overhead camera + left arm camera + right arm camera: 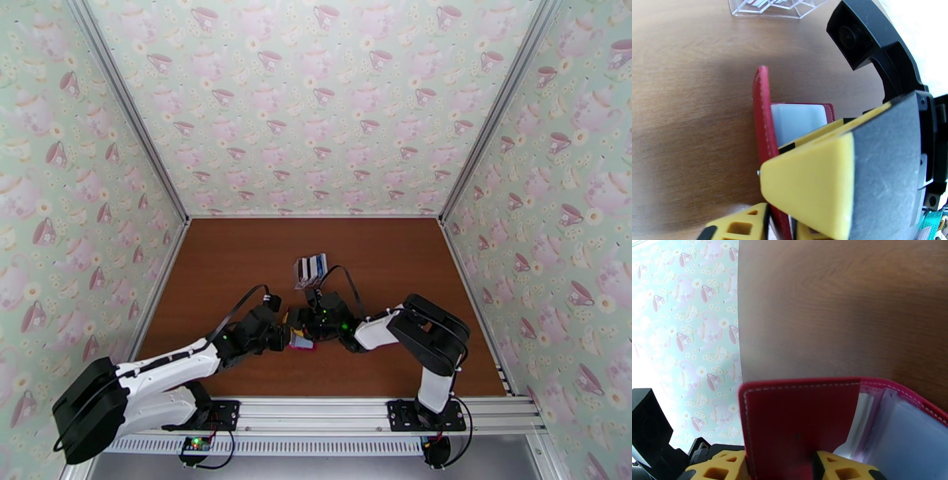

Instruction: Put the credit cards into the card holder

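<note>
Wallet: the red wallet (302, 341) lies on the brown table (237, 268), near the front middle, right between the tips of the two arms. It is folded open. In the left wrist view its red cover (761, 114) stands up on edge, with a pale pocket (794, 120) just beside it.
Left gripper: the left gripper (770, 216) is pressed together on the red cover, which runs down between its yellow fingers (809, 185).
Right gripper: the right gripper (784, 471) has its yellow fingers (845, 471) standing apart, with a red flap (798, 417) lying across the gap. Whether they squeeze the flap cannot be told. Clear sleeves (900, 429) show to the flap's right.
Cards: the cards (314, 265) stand upright in a clear rack (303, 278) just behind the grippers and apart from the wallet. Black, white and blue ones can be made out.
Rack edge: a corner of the rack (774, 8) shows at the top of the left wrist view, beyond the wallet.
</note>
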